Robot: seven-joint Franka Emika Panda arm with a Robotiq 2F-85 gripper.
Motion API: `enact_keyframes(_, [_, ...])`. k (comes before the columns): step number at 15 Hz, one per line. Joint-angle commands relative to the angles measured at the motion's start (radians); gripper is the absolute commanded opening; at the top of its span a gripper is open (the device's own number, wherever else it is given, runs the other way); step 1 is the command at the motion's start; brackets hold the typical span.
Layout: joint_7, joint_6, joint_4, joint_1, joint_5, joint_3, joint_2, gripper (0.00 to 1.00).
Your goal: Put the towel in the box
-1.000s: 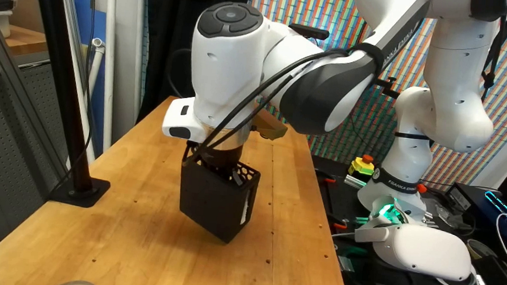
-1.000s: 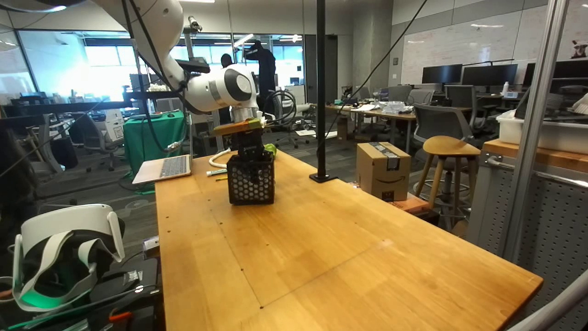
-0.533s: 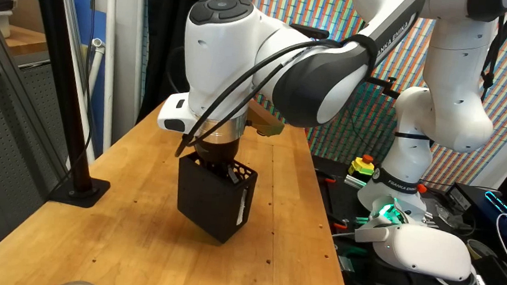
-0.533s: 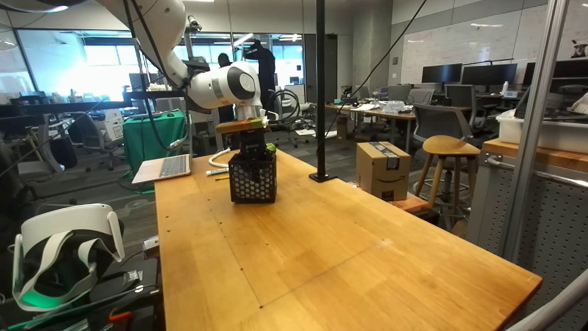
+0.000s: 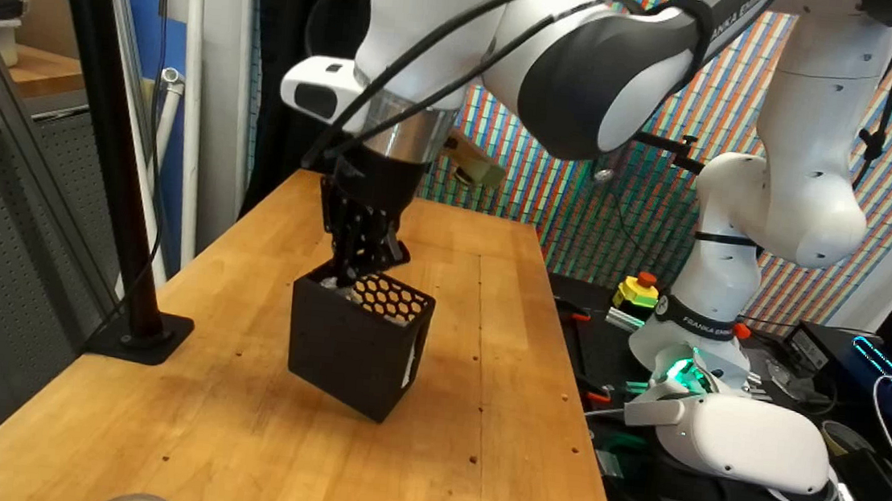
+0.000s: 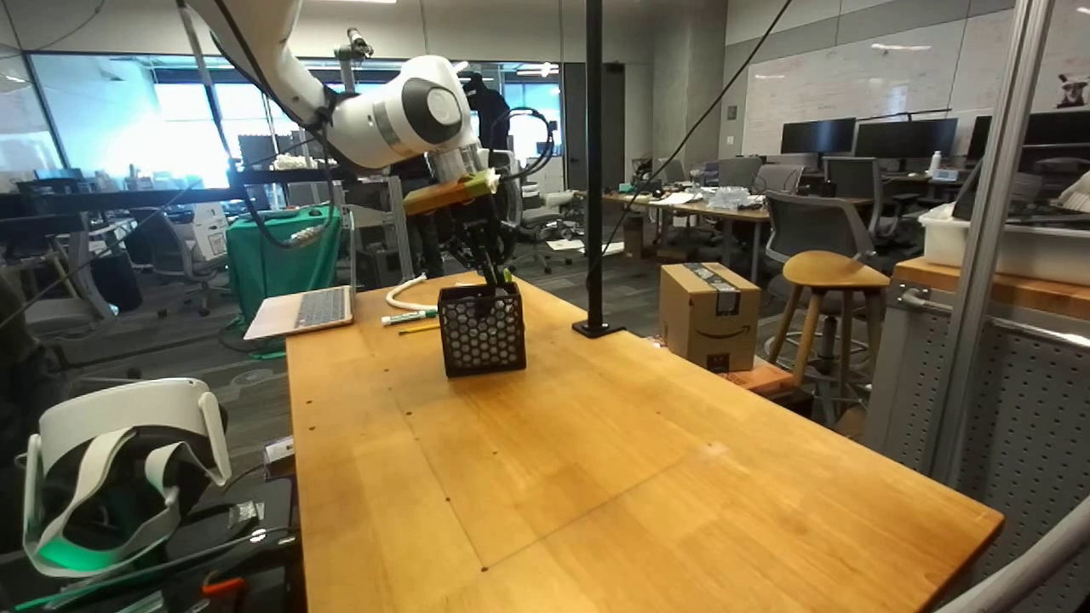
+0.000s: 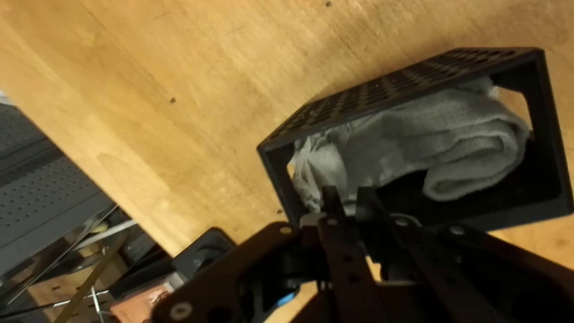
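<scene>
Claw (image 7: 348, 195): Its two tips stand a narrow gap apart at the mouth of the box (image 5: 345, 347), pale crumpled cloth (image 7: 323, 168) showing between them; whether they pinch it cannot be told from here.
Towel (image 7: 417, 134): Gray and loosely folded, it lies inside the box; the pale crumpled cloth, perhaps part of it, fills the end nearest the claw.
Box: Black and perforated, it already holds the towel, so release and retreat look like the step in hand. The next move calls for freeing any pinched cloth, then a straight lift, lest a fold trail out or the box tip.
Tabletop (image 5: 221, 424): Wood planking runs under the box.
Marker (image 6: 410, 317): Near the box, to its left in an exterior view, a pencil (image 6: 420, 329) beside it.
Laptop (image 6: 300, 313): Farther out on that side of the box, keyboard showing.
Post (image 6: 594, 196): Black, on the opposite side of the box, rising from the tabletop's edge.
Carton (image 6: 709, 319): Well apart from the box, beyond the post.
</scene>
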Motion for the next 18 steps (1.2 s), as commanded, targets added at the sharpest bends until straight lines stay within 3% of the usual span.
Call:
enact_keyframes(1, [0.004, 0.057, -0.048, -0.021, 0.020, -0.010, -0.127, 0.20])
enact_keyframes(2, [0.013, 0.044, -0.037, -0.022, 0.024, -0.010, -0.141, 0.27])
enact_keyframes(3, [0.024, 0.043, -0.036, -0.025, 0.024, -0.011, -0.155, 0.45])
enact_keyframes(6, [0.030, 0.017, -0.004, -0.023, 0.003, -0.006, -0.134, 0.66])
enact_keyframes(7, [0.032, 0.014, -0.003, -0.023, 0.004, -0.006, -0.141, 0.48])
enact_keyframes(9, [0.032, 0.013, -0.005, -0.022, 0.004, -0.005, -0.137, 0.64])
enact_keyframes(10, [0.032, 0.013, -0.005, -0.022, 0.004, -0.006, -0.132, 0.67])
enact_keyframes(11, [0.030, 0.014, -0.009, -0.020, 0.000, -0.005, -0.128, 0.92])
enact_keyframes(12, [0.026, 0.015, -0.013, -0.018, 0.000, -0.003, -0.122, 0.74])
enact_keyframes(13, [0.025, 0.017, -0.017, -0.016, -0.004, -0.002, -0.115, 0.48])
enact_keyframes(15, [0.009, 0.012, -0.024, -0.014, -0.003, 0.001, -0.104, 0.44])
enact_keyframes(18, [-0.019, 0.011, -0.032, -0.010, 0.006, 0.006, -0.085, 0.20])
